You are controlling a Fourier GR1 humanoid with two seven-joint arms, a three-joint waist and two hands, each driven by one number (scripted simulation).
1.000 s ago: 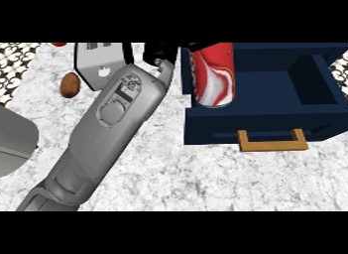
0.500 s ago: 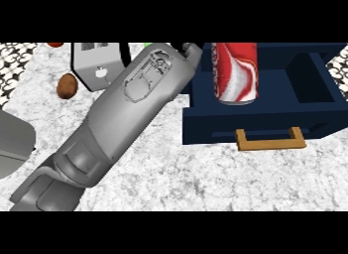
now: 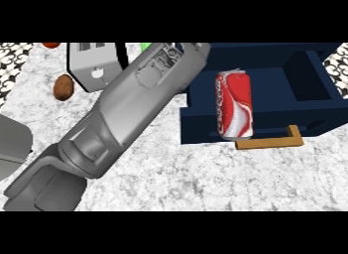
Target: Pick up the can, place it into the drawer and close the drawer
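1. In mid-air above the front of the open dark-blue drawer, the red can has its silver top pointing toward the view's top edge & its lower end at the drawer's front wall.
2. Can shows white swirl markings on the red; nothing visibly grips it.
3. Drawer is pulled out over the counter, w/ a tan wooden handle on its front, just below-right of the can's lower end.
4. A big grey forearm runs diagonally from lower left up to the top centre, ending right at the drawer's left rear corner.
5. Its hand isn't visible past the wrist, so can't tell if fingers are spread, pressed together or pinching anything.
6. Which arm this is can't be told for sure from the view.
7. A grey curved part sits at the left edge, apart from the can.
8. On the white marble counter, upper left: a brown potato-like item, just beside a grey box-shaped object.
9. A small red thing & a bit of green peek in at the top edge; too little shows to name them.
10. Black-&-white patterned surface borders the counter at left & right.
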